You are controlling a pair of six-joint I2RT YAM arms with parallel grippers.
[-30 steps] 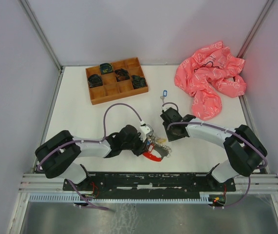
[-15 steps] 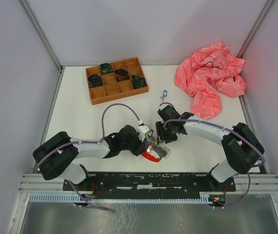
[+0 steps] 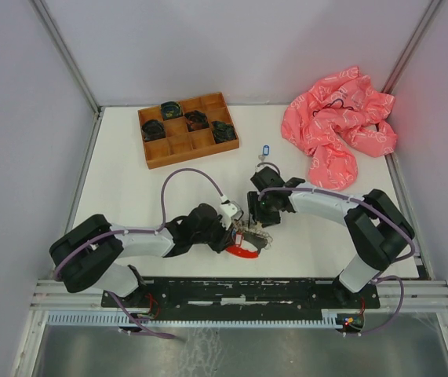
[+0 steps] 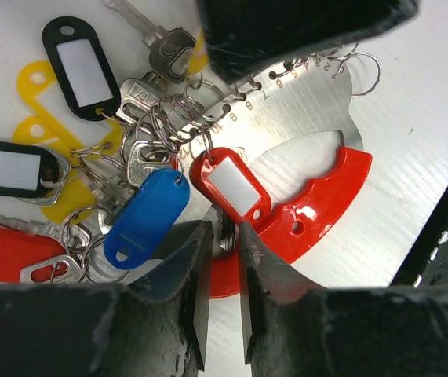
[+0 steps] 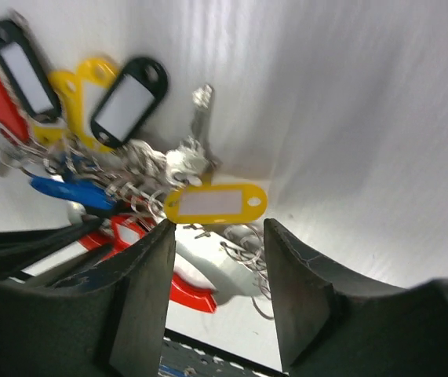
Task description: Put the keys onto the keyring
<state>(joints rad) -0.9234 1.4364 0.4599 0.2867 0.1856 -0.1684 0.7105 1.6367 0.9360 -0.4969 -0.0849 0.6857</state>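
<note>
Finds the right pincer swung in from the right and now spread above a yellow-tagged key at the bunch, with the left pincer pinching the keyring low on the tabletop; reads as a key just let go, threading unconfirmed.

arms: white links, black joints | cables: purple
</note>
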